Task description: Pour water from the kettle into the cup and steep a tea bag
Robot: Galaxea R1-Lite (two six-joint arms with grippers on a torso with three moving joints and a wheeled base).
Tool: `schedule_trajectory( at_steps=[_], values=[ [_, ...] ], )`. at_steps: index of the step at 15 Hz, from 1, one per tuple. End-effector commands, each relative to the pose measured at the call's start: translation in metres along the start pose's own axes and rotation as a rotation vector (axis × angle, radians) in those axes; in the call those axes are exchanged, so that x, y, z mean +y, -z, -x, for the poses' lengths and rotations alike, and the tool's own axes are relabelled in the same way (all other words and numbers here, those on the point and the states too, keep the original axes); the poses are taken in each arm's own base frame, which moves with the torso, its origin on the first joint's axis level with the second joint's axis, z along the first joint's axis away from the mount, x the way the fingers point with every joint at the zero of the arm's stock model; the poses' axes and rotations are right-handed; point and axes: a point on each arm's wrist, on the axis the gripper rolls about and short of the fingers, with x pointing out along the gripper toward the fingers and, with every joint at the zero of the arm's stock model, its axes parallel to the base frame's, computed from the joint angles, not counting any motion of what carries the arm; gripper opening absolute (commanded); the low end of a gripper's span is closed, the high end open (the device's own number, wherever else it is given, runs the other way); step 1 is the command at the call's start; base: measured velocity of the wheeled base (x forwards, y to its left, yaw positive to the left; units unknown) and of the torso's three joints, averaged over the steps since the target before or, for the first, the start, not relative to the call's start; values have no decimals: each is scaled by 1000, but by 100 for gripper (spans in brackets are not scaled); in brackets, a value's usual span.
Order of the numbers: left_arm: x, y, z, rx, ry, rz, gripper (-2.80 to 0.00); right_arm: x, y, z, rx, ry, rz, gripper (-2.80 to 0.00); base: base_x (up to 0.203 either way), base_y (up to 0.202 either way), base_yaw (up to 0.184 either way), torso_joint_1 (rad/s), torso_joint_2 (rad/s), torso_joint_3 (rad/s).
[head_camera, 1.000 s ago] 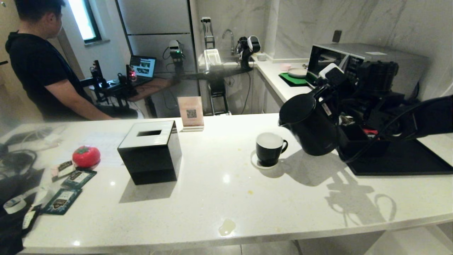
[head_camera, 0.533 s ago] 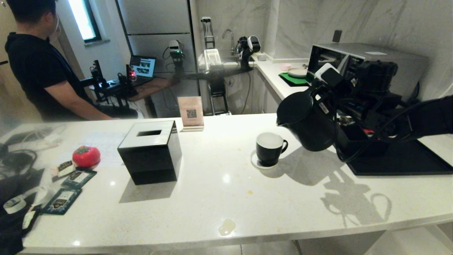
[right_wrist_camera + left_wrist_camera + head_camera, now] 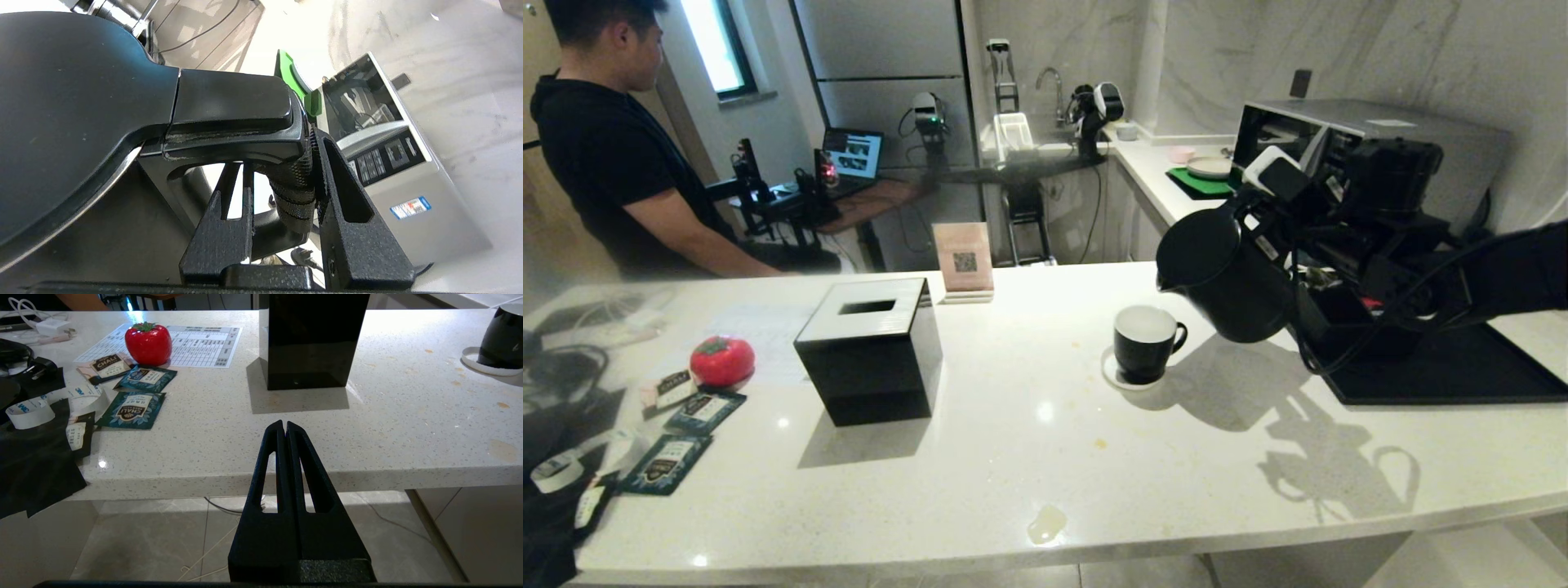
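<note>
The tall black kettle hangs in the air right of the cup, tipped with its spout toward the cup; no water shows. My right gripper is shut on the kettle's loop handle. In the right wrist view the mesh-wrapped handle sits between the fingers of the right gripper, with the kettle lid beyond. The black cup, white inside, stands on a white coaster. My left gripper is shut and empty, parked in front of the counter edge. Teal tea bag sachets lie at the counter's left end.
A black cube tissue box stands mid-counter, with a red tomato-shaped object to its left. A black tray lies under the right arm, and a microwave stands behind. A person stands at the back left.
The kettle has risen a little, shifted slightly toward the cup, and tipped further spout-down. The left arm and the cup have not moved.
</note>
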Motion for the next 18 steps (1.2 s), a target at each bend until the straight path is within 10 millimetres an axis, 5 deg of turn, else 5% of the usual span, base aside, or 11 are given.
schedule_trajectory(
  at_steps=[1,18],
  values=[
    [0,0,0,2,0,1,-280,0,-1,0,-15,-6,13,-280,0,0,0,0,0,0],
    [0,0,0,2,0,0,-280,5,1,-5,-112,-9,104,-280,0,0,0,0,0,0]
  ],
)
